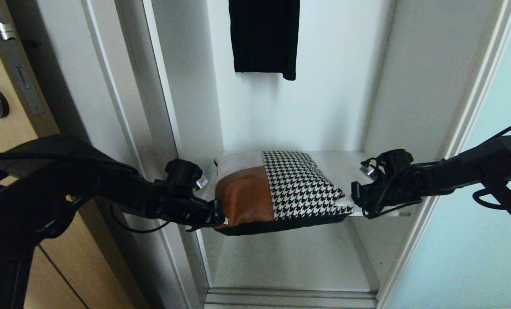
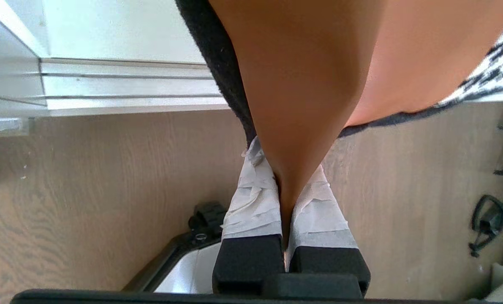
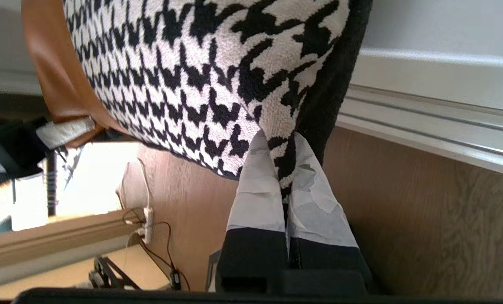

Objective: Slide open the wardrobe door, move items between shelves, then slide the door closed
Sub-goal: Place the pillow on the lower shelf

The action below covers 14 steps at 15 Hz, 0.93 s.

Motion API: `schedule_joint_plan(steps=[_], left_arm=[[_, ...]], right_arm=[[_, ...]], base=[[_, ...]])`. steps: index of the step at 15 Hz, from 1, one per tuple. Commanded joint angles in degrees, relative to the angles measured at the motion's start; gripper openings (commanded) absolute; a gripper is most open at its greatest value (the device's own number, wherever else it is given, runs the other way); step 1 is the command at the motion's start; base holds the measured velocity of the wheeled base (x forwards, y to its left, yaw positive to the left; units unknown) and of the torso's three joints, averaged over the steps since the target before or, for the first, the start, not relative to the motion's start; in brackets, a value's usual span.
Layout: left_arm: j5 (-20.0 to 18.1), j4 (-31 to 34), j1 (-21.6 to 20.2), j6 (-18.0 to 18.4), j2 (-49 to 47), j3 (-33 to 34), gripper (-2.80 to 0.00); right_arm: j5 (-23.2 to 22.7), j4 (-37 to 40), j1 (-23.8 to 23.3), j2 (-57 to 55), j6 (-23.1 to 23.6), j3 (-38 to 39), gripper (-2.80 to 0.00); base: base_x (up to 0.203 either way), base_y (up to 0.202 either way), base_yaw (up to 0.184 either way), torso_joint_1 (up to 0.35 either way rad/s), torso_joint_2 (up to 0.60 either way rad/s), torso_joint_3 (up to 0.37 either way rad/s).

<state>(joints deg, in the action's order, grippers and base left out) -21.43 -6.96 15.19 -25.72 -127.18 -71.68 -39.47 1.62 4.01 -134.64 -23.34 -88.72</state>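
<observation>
The cushion (image 1: pixel 281 189), houndstooth on the right, tan leather on the left and black along its edge, sits at the front of a white shelf (image 1: pixel 354 165) in the open wardrobe, its front edge overhanging. My left gripper (image 1: pixel 219 212) is shut on its leather corner; the left wrist view shows the taped fingers (image 2: pixel 251 198) of the left gripper (image 2: pixel 287 159) pinching the cushion's leather (image 2: pixel 319 63). My right gripper (image 1: pixel 349 199) is shut on the houndstooth corner, and in the right wrist view the right gripper (image 3: pixel 281 141) pinches the cushion (image 3: pixel 183 63) there. The sliding wardrobe door (image 1: pixel 487 214) stands aside at the right.
A black garment (image 1: pixel 264 34) hangs above the shelf. A wooden door with a lock plate (image 1: pixel 6 111) stands at the left. Below the shelf are a lower white compartment (image 1: pixel 289 262) and the door track (image 1: pixel 289 296). Cables (image 3: pixel 150 228) lie on the wooden floor.
</observation>
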Motion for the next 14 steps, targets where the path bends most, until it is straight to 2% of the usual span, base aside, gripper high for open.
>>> schedule_joint_plan(steps=[1,3,9,12,14], left_arm=[[1.4,0.0,0.1,-0.3,1.7,0.6,-2.8],[2.4,-0.3,0.4,-0.1,3.9,2.2,-2.8],[5.5,-8.7,2.2,-0.4,9.1,8.6,-2.8],[11.1,-12.4,4.0,0.0,13.4,12.9,-2.8],[13.8,-12.8,4.9,1.8,16.5,16.0,-2.8]], right_arm=[[-0.3,0.3,0.0,3.1,0.3,1.7,-2.8],[-1.2,0.0,-0.4,6.8,0.5,5.7,-2.8],[-2.6,-6.6,-0.6,22.8,2.1,21.7,-2.8],[-2.6,-8.7,-0.6,30.8,2.1,27.8,-2.8],[-2.6,-8.9,-0.6,36.0,2.0,31.1,-2.8]], base=[[0.0,0.0,0.0,0.0,0.0,0.0],[0.0,0.0,0.0,0.0,0.0,0.0],[0.0,0.0,0.0,0.0,0.0,0.0],[0.0,0.0,0.0,0.0,0.0,0.0],[0.0,0.0,0.0,0.0,0.0,0.0]])
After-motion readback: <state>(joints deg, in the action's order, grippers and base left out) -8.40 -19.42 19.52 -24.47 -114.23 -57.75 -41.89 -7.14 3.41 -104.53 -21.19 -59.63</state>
